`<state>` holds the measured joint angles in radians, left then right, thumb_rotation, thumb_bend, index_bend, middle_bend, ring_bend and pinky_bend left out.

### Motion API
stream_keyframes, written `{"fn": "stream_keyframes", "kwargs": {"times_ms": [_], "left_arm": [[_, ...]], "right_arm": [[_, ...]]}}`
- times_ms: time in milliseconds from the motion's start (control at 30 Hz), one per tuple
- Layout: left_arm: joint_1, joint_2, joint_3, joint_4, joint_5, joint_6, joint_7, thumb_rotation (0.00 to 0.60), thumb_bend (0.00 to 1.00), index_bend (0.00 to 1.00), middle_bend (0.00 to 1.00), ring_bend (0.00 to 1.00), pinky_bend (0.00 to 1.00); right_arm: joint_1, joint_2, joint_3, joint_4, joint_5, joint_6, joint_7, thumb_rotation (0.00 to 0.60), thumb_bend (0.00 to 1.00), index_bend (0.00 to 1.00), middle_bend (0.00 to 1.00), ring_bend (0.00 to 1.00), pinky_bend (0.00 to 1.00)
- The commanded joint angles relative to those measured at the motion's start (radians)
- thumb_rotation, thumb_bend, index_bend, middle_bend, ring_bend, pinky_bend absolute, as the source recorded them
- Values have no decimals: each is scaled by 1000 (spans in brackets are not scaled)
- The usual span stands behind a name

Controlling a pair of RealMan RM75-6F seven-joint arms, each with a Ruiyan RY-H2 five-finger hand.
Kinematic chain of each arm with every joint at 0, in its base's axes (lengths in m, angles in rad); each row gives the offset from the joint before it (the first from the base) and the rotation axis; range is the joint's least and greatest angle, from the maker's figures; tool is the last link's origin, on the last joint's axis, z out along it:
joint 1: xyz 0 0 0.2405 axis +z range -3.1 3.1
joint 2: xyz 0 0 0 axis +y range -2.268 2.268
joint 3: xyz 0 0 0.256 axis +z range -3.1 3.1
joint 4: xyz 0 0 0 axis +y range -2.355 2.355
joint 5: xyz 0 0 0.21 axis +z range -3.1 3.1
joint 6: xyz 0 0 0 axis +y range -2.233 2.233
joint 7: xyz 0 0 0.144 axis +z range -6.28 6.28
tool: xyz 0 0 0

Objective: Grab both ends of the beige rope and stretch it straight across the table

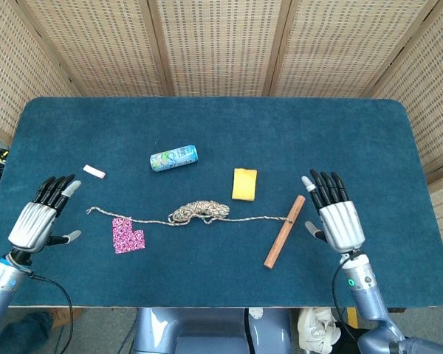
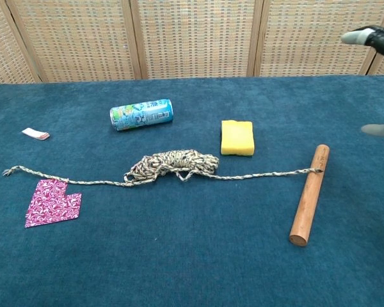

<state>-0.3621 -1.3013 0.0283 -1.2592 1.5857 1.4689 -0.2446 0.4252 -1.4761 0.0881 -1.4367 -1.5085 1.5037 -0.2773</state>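
The beige rope [image 1: 198, 212] [image 2: 171, 164] lies across the table's middle with a tangled bundle at its centre. Its left end [image 2: 8, 171] lies free on the cloth, and its right end [image 2: 315, 170] rests against the wooden stick [image 2: 309, 194]. My left hand [image 1: 38, 219] hovers open, fingers spread, to the left of the rope's left end and apart from it. My right hand [image 1: 338, 217] is open too, to the right of the stick and clear of the rope; only its fingertips [image 2: 370, 37] show at the chest view's right edge.
A blue-green can [image 1: 173, 157] lies on its side behind the rope. A yellow sponge [image 1: 244, 184] sits just beyond the rope's right half. A pink patterned card [image 1: 127, 235] lies under the left strand. A small white eraser [image 1: 94, 171] is at the far left.
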Motion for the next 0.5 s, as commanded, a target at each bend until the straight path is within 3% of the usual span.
{"fn": "stream_keyframes", "kwargs": {"times_ms": [33, 233, 500], "left_arm": [[94, 89, -11, -173, -28, 106, 21, 600, 0, 0, 0, 0, 0], [172, 120, 55, -277, -13, 115, 173, 600, 0, 0, 0, 0, 0], [224, 112, 80, -292, 1, 115, 240, 600, 0, 0, 0, 0, 0]], "right_arm": [[-62, 64, -42, -57, -33, 47, 10, 600, 0, 0, 0, 0, 0], [-156, 107, -99, -124, -39, 92, -43, 600, 0, 0, 0, 0, 0], [-217, 114, -122, -146, -82, 133, -48, 600, 0, 0, 0, 0, 0]]}}
